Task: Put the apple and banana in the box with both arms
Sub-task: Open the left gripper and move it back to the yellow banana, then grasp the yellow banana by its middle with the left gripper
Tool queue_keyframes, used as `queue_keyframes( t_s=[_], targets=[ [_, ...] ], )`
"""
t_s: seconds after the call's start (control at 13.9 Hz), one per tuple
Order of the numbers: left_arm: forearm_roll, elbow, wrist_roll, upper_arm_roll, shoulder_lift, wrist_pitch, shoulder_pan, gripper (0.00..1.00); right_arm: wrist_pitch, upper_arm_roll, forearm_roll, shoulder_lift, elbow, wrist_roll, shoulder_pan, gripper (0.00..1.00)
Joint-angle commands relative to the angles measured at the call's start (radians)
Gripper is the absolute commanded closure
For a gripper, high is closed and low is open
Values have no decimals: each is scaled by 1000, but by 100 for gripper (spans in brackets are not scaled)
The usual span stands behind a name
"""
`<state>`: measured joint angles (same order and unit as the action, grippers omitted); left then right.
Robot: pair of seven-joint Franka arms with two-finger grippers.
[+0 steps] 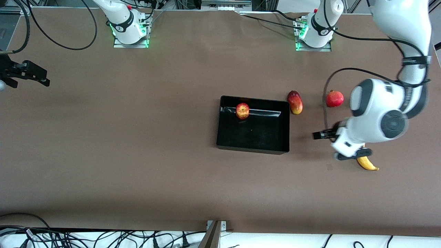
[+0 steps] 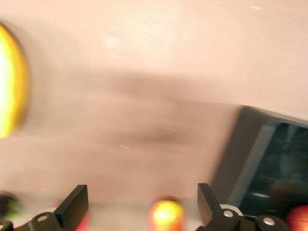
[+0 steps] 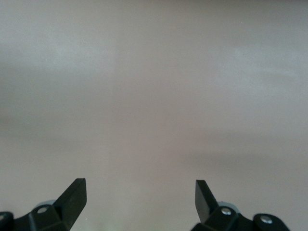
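The apple (image 1: 242, 111) already sits in the box (image 1: 253, 146), near the wall closest to the robot bases, so the fruit half of the job that remains is the banana (image 1: 368, 164). In the front view the box lies just right of centre on the brown counter (image 1: 137, 137), and the banana is at lower right, mostly hidden under the left arm's wrist, with only a yellow end showing.

The left tool (image 1: 322, 135) hangs well above the counter between the box and the banana, its fingers spread wide with nothing between them. The left wrist view shows the same: open fingers (image 2: 72, 204) over bare counter, the banana (image 2: 10, 84) off at one edge and the box (image 2: 274, 163) at the other. My reading is that the tool is not lined up on the banana yet and needs to swing toward it before closing.

The right tool (image 1: 44, 80) waits at the upper left of the front view, over the counter's edge, well apart from everything; its fingers (image 3: 72, 197) also stand wide and empty.

A mango (image 1: 295, 102) lies just beside the box, and a pomegranate (image 1: 335, 98) sits near it toward the left arm's end; neither belongs to the task.
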<state>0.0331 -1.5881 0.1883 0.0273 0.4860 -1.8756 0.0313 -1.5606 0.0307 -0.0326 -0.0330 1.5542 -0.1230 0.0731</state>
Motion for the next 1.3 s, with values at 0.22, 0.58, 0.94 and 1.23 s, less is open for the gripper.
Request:
queue_keyframes(
  t_s=[0.22, 0.58, 0.94, 1.23],
  targets=[
    [-64, -12, -289, -73, 100, -173, -96, 0, -58, -32, -18, 93, 121, -3, -36, 0],
    [-103, -21, -363, -75, 216, -371, -154, 0, -47, -41, -16, 79, 95, -18, -39, 0],
    [-133, -23, -362, -75, 253, -419, -175, 46, -42, -38, -12, 47, 69, -17, -44, 0],
    [-133, -24, -363, -75, 261, -425, -175, 100, -41, -34, -12, 47, 69, -17, -44, 0]
  ],
)
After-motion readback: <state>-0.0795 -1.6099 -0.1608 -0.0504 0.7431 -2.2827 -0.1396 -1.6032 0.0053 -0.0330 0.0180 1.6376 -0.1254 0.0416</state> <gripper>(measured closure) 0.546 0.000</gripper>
